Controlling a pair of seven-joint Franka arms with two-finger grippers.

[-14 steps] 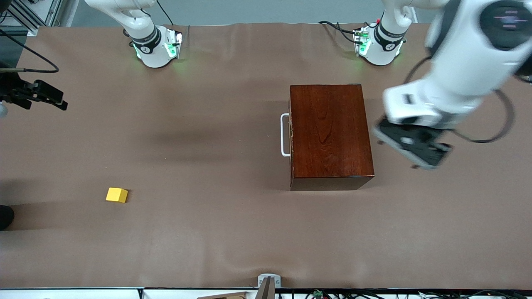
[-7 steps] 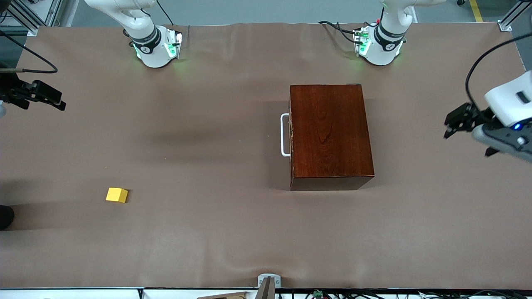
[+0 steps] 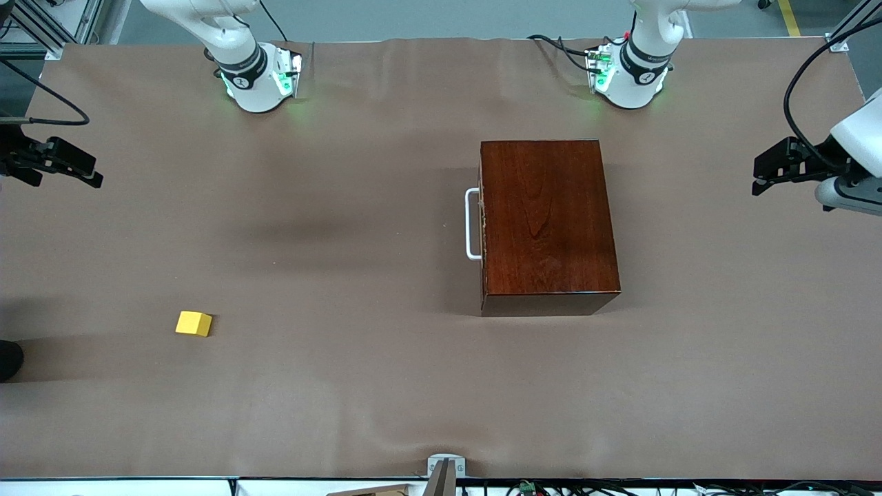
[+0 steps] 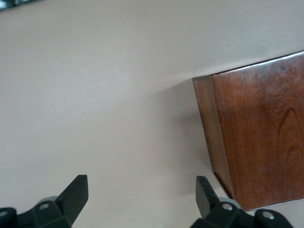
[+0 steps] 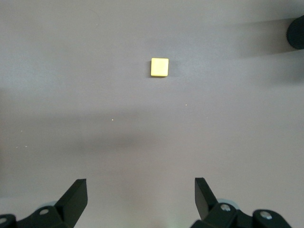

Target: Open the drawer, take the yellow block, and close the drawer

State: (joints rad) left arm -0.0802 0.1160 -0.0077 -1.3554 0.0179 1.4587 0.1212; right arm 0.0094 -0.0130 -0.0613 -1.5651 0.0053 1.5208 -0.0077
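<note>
The dark reddish-brown box [image 3: 548, 224] stands on the table toward the left arm's end, and a corner of the box [image 4: 261, 137] shows in the left wrist view. Its drawer is shut, with only the white handle [image 3: 468, 224] sticking out toward the right arm's end. The yellow block [image 3: 193, 323] lies on the bare table, toward the right arm's end and nearer the front camera than the box. My right gripper [image 3: 93, 172] hangs open and empty at that end, with the yellow block [image 5: 159, 67] ahead of its jaws [image 5: 140, 184]. My left gripper [image 3: 758, 178] is open and empty [image 4: 142, 183] above the table's edge.
Both arm bases [image 3: 258, 79] [image 3: 627, 76] stand along the table's edge farthest from the front camera, with cables by them. A dark round object [image 3: 8, 359] sits at the table's edge on the right arm's end. A small metal bracket [image 3: 444, 467] is at the edge nearest the front camera.
The left arm has swung away from beside the box out to the table's end, and its gripper has risen slightly. The right gripper drifted a little outward. Box and block have not moved.
</note>
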